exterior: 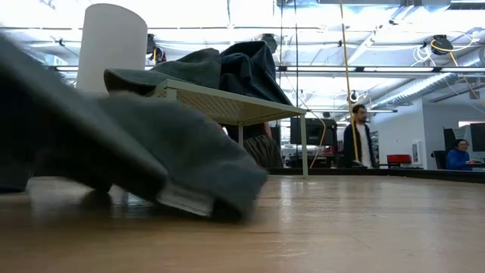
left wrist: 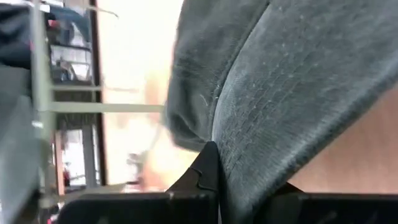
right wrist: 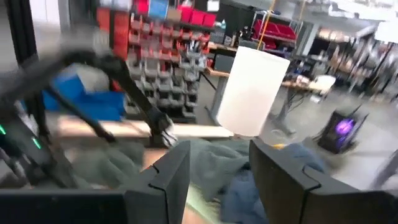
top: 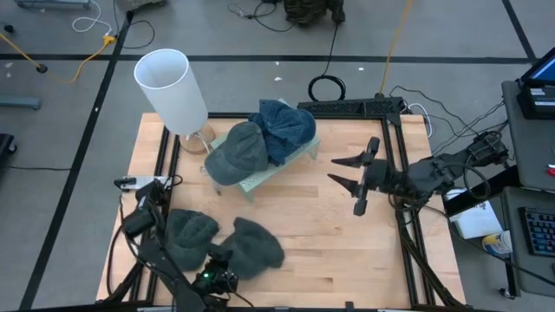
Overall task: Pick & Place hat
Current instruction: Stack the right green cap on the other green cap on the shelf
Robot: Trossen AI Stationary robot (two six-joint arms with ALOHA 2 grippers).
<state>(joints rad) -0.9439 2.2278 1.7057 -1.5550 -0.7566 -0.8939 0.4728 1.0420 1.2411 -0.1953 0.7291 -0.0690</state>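
Observation:
Two grey cloth hats lie at the table's near left: one (top: 189, 234) farther left, the other (top: 257, 247) beside it. My left gripper (top: 227, 263) is shut on the second, which fills the left wrist view (left wrist: 292, 81) and looms large in the low view (exterior: 151, 152). My right gripper (top: 344, 172) hangs open and holds nothing above the table's right half, pointing toward the left. A grey cap (top: 238, 152) and a blue hat (top: 286, 130) rest on a small pale green rack (top: 279, 171). My left gripper pinches the grey hat's cloth (left wrist: 239, 158) between its two fingers, at the hat's near-left edge (top: 236, 257). It comes slanting down from the table's near-left side. How many layers it has I cannot tell. Most of the hat sits low at the table.
A tall white cylinder (top: 173, 87) stands on a wooden base at the far left, next to the rack. Black rails (top: 395, 165) and cables run along the table's sides. Bare wood (top: 329, 251) stretches across the near right. People stand in the room behind (exterior: 360, 136).

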